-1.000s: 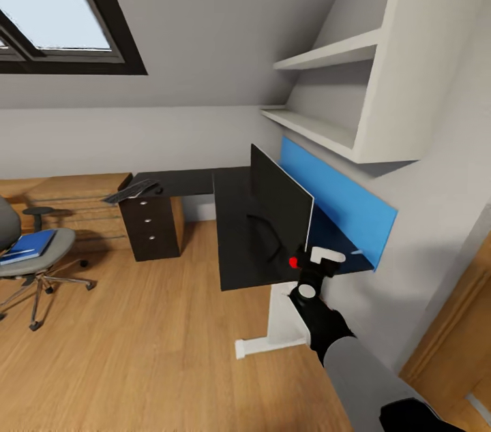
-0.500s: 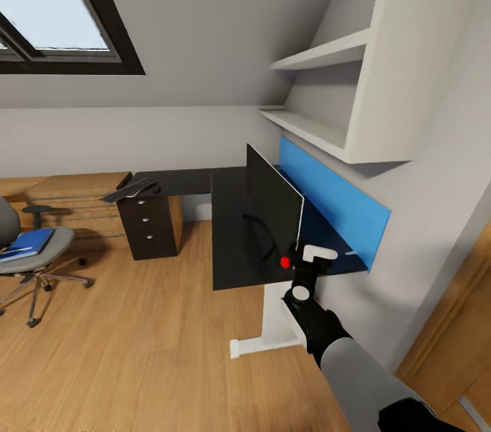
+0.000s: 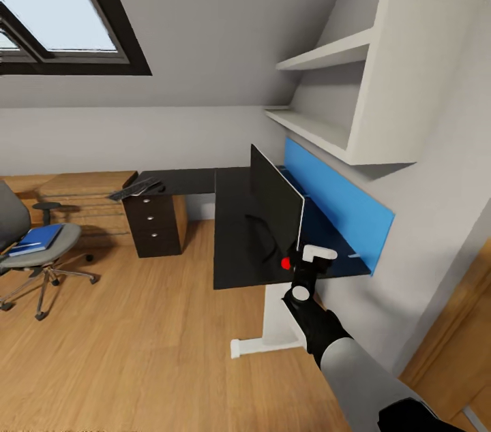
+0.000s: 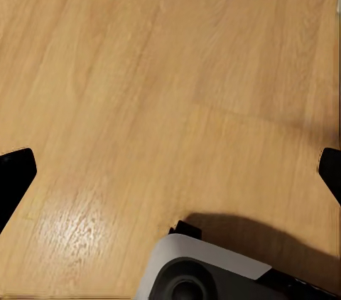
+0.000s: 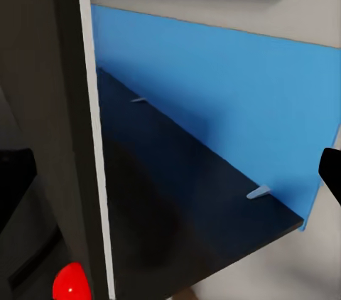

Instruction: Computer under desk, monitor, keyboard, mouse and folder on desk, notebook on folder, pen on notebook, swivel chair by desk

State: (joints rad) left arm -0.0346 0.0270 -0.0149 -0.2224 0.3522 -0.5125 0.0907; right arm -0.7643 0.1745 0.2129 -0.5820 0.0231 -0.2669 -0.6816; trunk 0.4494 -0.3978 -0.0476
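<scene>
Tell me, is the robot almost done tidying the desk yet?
Not nearly. Done: the monitor stands on the desk. In hand: the right gripper is up by the monitor's near edge, jaws open around nothing. Left: the folder lies on the swivel chair, which sits away from the desk, and the keyboard rests on the desk's far end. I can't spot the mouse, notebook, pen or computer.

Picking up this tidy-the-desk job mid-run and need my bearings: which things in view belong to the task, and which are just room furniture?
Part of the job:
- monitor, standing on the desk
- keyboard, on the desk's far end
- blue folder, lying on the swivel chair
- right gripper, beside the monitor's edge

Just there:
- wall shelves
- blue back panel
- drawer unit
- skylight
</scene>
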